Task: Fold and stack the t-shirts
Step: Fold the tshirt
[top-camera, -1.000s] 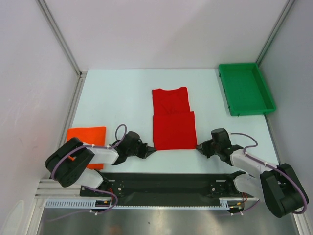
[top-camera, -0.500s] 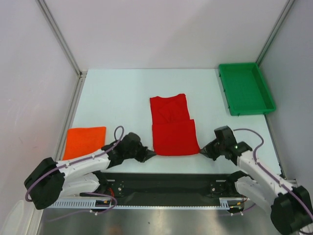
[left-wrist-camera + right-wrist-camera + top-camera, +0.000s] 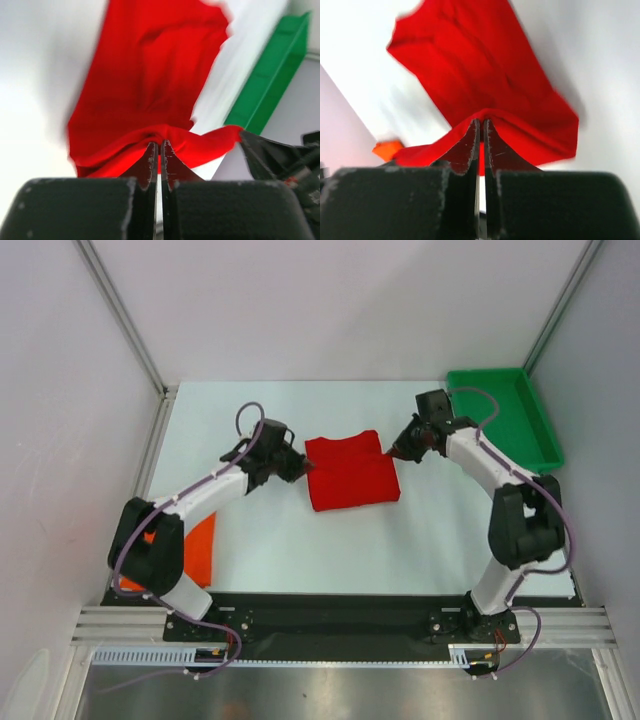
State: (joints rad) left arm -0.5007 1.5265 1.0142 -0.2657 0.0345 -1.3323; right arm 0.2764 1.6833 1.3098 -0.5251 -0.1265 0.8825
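Note:
The red t-shirt (image 3: 350, 473) lies folded in the middle of the table, its near edge lifted. My left gripper (image 3: 300, 466) is shut on the shirt's near left corner (image 3: 150, 137). My right gripper (image 3: 392, 451) is shut on its near right corner (image 3: 485, 116). The cloth hangs stretched between the two grippers. The orange t-shirt (image 3: 198, 545) lies folded at the near left, partly hidden by the left arm; a bit of it shows in the right wrist view (image 3: 387, 149).
A green plastic tray (image 3: 500, 420) stands at the far right, beside my right arm; it also shows in the left wrist view (image 3: 270, 70). White walls enclose the table on three sides.
Both grippers carried the red shirt's near edge from the front of the table up and away, folding it over toward the far edge. Both arms now stretch far forward.

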